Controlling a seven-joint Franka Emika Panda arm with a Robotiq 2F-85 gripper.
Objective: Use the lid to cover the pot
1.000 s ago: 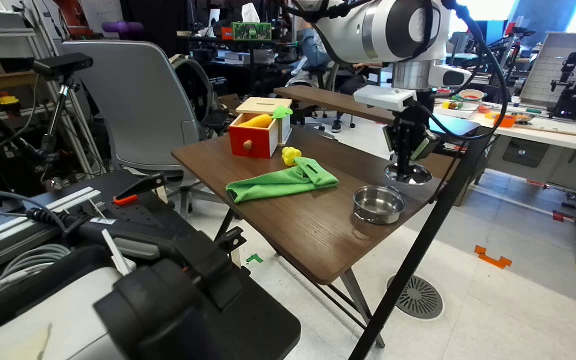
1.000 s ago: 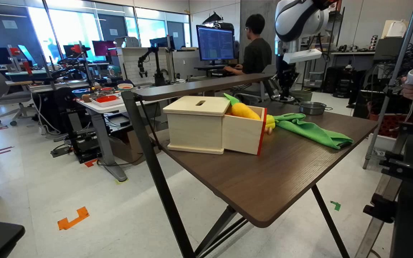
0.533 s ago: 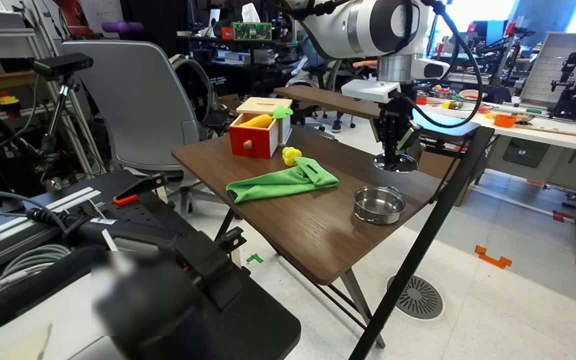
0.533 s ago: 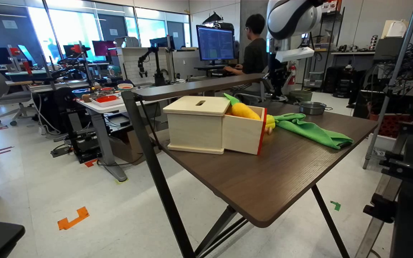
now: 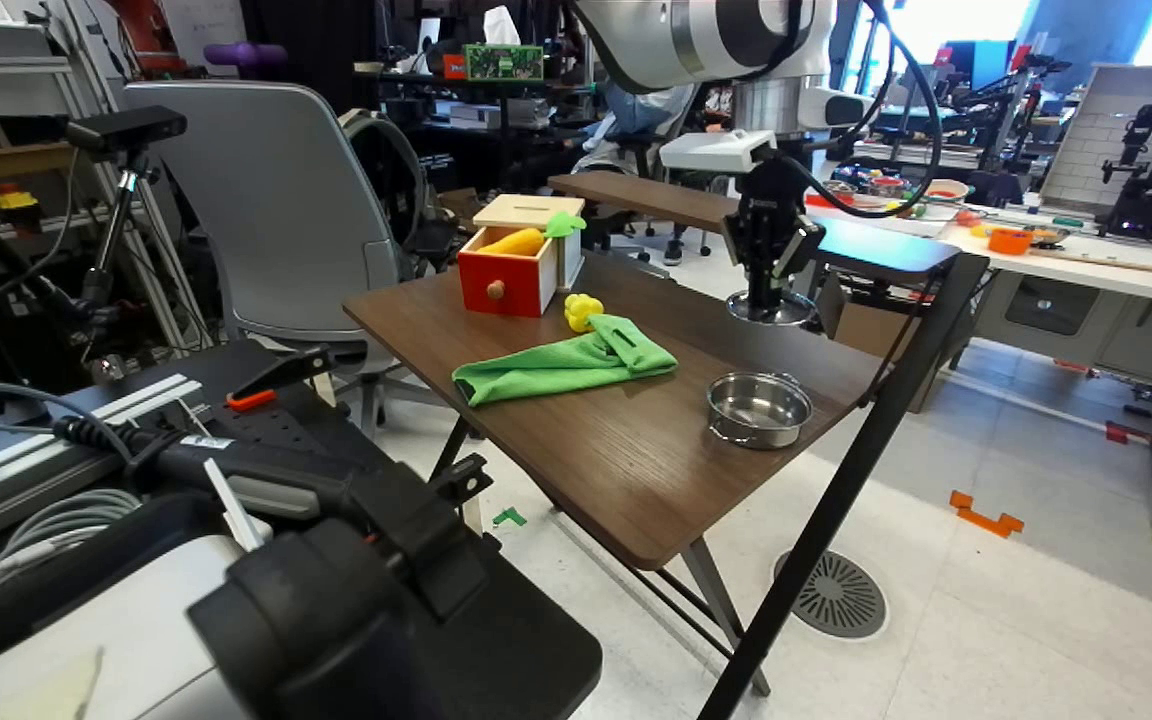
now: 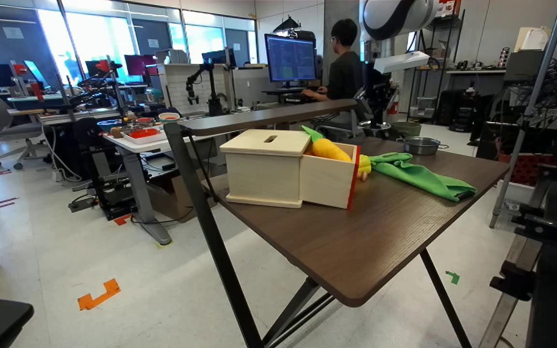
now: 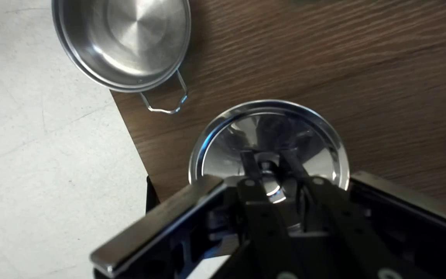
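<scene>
a dark brown wood-grain table (image 5: 626,460) with rounded corners stands on a pale floor (image 5: 1006,620), a raised dark brown shelf (image 6: 278,117) running along one side. close to a table edge the small, shallow, round shiny steel pot (image 5: 758,410) sits upright and open-topped, its wire handle (image 7: 172,112) showing clearly in the wrist view. the black two-fingered gripper (image 7: 268,164) grasps the small round silvery metal lid (image 7: 273,128) at its middle, holding it roughly level above the tabletop, to one side of the pot and apart from it. farther along lie a loosely folded green cloth (image 5: 576,365), a small lumpy yellow object (image 5: 583,312) and a pale wooden box (image 6: 261,179), its red-fronted drawer (image 5: 511,280) pulled out with a long yellow thing (image 5: 518,242) inside. beyond the table stands a grey-backed chair (image 5: 261,210). in an exterior view a person in a dark top (image 6: 347,77) faces a large monitor (image 6: 290,59); bright windows (image 6: 87,34) fill the far wall. orange tape (image 5: 986,520) and a round grey grate (image 5: 839,595) mark the floor.
</scene>
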